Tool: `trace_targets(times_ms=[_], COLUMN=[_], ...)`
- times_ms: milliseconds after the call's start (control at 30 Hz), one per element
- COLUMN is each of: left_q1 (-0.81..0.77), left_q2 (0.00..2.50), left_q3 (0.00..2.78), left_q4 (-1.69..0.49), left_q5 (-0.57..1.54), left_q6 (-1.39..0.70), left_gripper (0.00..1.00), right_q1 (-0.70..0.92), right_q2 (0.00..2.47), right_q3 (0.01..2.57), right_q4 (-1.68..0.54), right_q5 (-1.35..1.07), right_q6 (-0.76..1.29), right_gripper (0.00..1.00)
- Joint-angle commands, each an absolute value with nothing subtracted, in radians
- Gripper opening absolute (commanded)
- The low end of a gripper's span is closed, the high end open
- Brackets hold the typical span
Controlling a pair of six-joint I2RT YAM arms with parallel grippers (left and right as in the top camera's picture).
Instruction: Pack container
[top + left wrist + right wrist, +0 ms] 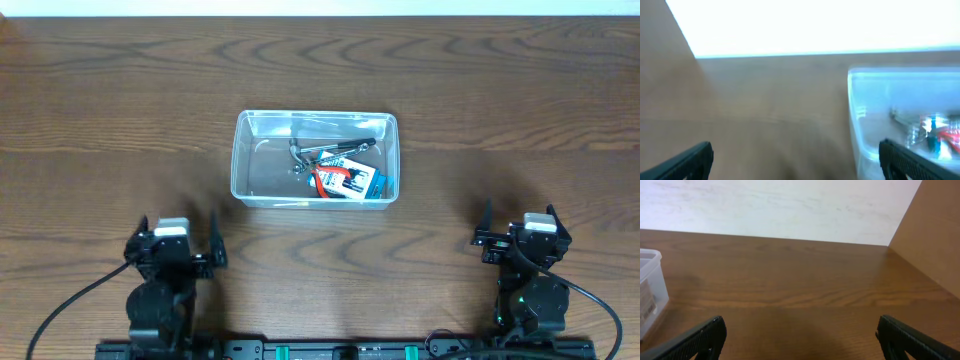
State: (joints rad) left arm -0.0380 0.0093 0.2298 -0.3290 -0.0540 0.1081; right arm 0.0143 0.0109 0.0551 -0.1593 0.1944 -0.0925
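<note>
The container [247, 160] sits in the middle of the overhead frame on the wood-grain worktop [110, 120], its long side running left to right. Its contents are bunched toward the right: a grey metal tool [305, 152], a red-handled piece [328, 181] just below it, and a blue pack [374, 182] against the right wall. What each one is exactly, I cannot tell. The container's left third shows only bare bottom.

The left end effector [178, 226] is at the lower left of the overhead frame and the right end effector [521, 218] at the lower right, the left one close to the container's corner, the right one well apart. Both are released, with the fingers spread wide and nothing between them.

The left wrist view is blurred. Its dark fingers [687, 161] show in the bottom corners, and the container fills the right side, with red and blue specks inside. In the right wrist view the fingers [697, 340] again frame bare wood, and one rounded corner of the container just enters at the left edge. A white wall [790, 205] runs across the top.
</note>
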Motion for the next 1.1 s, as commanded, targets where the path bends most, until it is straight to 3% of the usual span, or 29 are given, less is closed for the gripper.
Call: trace_targets(times_ms=[0,200,1067], left_q1=[-0.043,-0.046,-0.076], left_q2=[0.002,0.002,0.004], left_q3=[0.131,0.011,0.004], left_q4=[-0.169,-0.019,-0.073], left_q5=[-0.045,-0.027,-0.011], left_q6=[0.07,0.024,0.021], left_gripper=[0.98,0.98,0.98], right_q1=[0.012,0.012,0.012], right_q2=[0.005,0.005,0.005], right_q3=[0.048,0.048,0.048], right_q4=[-0.157,-0.157,-0.157], right_q5=[0.202,0.202,0.202], right_q6=[-0.075,-0.075,-0.075], right_gripper=[0.99,0.99,0.99])
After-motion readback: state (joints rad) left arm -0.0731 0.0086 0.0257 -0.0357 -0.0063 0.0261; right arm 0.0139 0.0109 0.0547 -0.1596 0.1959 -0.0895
